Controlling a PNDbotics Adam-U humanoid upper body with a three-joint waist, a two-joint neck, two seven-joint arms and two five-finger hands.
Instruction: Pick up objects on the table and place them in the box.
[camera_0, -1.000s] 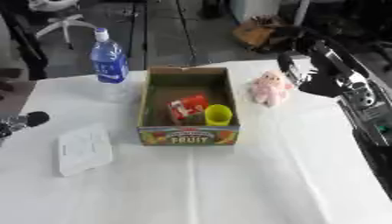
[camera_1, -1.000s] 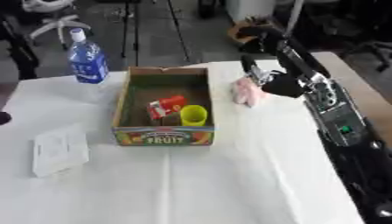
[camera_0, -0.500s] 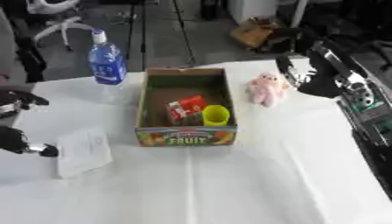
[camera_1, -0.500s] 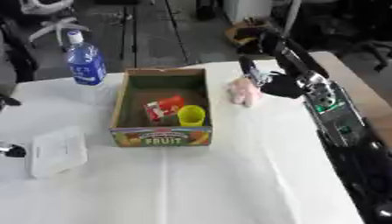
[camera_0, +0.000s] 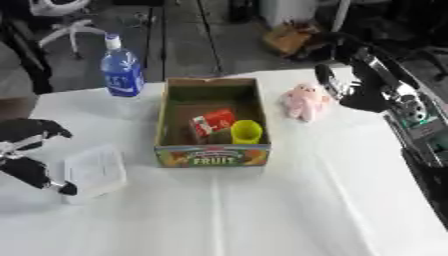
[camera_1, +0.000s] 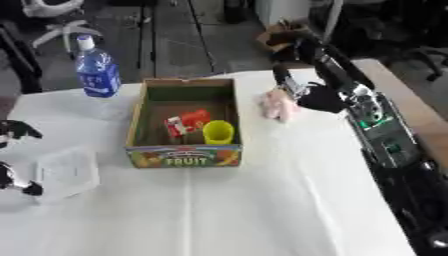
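**Desk:** What's on the white-covered bench (camera_0: 262, 210) in this shot?

**Photographer:** A cardboard box (camera_0: 212, 156) with "FRUIT" printed on its near wall sits at the centre, open at the top. Inside lie a red-and-white carton (camera_0: 213, 122) and, just beside it toward the near right corner, a yellow cup (camera_0: 246, 132). A blue water bottle (camera_0: 122, 66) stands upright beyond the box's far left corner. A pink plush toy (camera_0: 304, 101) lies on the cloth just right of the box. A flat white container (camera_0: 94, 171) lies near the left edge.

**Desk:** And the two robot hands?

**Photographer:** The right robot hand (camera_0: 337, 86) reaches in from the upper right and hangs just beside the plush toy, on its right. Its fingers point left and look fairly straight, not closed round anything; whether they touch the toy cannot be told. The left robot hand (camera_0: 31, 150) shows at the left edge, next to the white container. Its fingers are spread, one dark fingertip (camera_0: 66, 188) lying at the container's near left corner, the upper fingers apart from it. It grasps nothing that can be seen.

**Desk:** So what is still outside the box?

**Photographer:** The bottle, the plush toy and the white container all rest on the bench; only the carton and the cup are in the box.
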